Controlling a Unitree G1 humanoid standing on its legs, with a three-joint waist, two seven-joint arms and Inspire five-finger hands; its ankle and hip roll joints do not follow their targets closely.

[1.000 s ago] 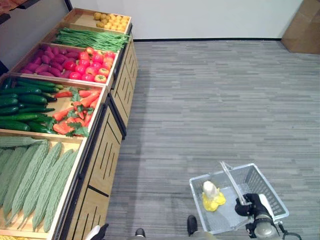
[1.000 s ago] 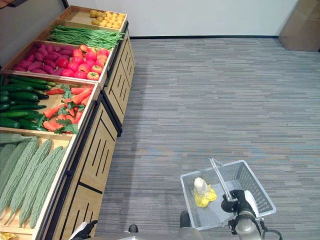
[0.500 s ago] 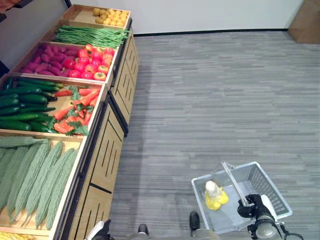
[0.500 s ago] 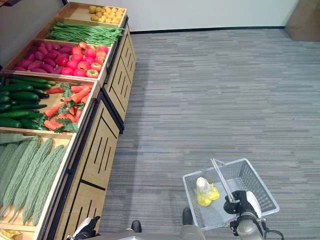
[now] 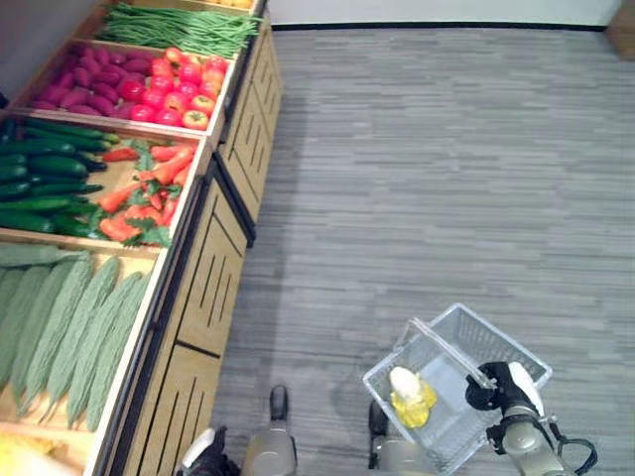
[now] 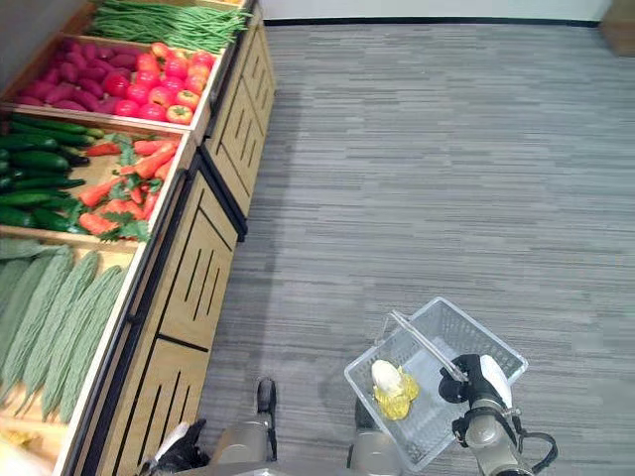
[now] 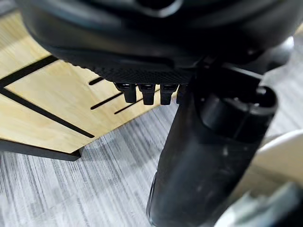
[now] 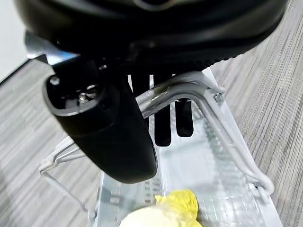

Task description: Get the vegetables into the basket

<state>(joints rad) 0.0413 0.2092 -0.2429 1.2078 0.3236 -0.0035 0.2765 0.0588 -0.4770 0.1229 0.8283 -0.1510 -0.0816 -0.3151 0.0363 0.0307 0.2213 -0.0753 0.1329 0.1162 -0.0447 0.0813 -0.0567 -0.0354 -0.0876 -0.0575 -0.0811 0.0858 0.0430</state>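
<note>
Fingers of the right hand (image 5: 499, 389) are curled round the thin grey handle (image 8: 189, 90) of the plastic basket (image 6: 491, 342), which is carried low on the robot's right above the floor; in the right wrist view the grey bar is seen passing under the dark fingers (image 8: 162, 124) and beside the thumb. Inside the basket, at its near left end, a pale rounded vegetable with ruffled yellow leaves (image 5: 408, 393) is seen lying on the bottom. At the lower left edge of the eye views the left hand (image 5: 201, 451) is seen beside the stand, its white-covered thumb catching the light; in its own wrist view the fingers (image 7: 143, 92) are shown as short dark tips pointing at the slotted front, and they are spread open. A grey carpet (image 5: 437, 178) of fine streaked lines is spread under everything. Along the robot's left a light wooden stand (image 5: 210, 297) with black trim and narrow slots is set, topped by open trays. Long, warty, pale-green bitter gourds (image 5: 60, 332) are laid in the nearest tray; smooth dark cucumbers (image 5: 35, 183) and orange carrots with green tops (image 5: 144, 193) are found next; beyond them purple sweet potatoes (image 5: 84, 84) and glossy red tomatoes (image 5: 174, 99) are piled, and farthest a heap of slender green beans (image 5: 179, 25) is seen.
</note>
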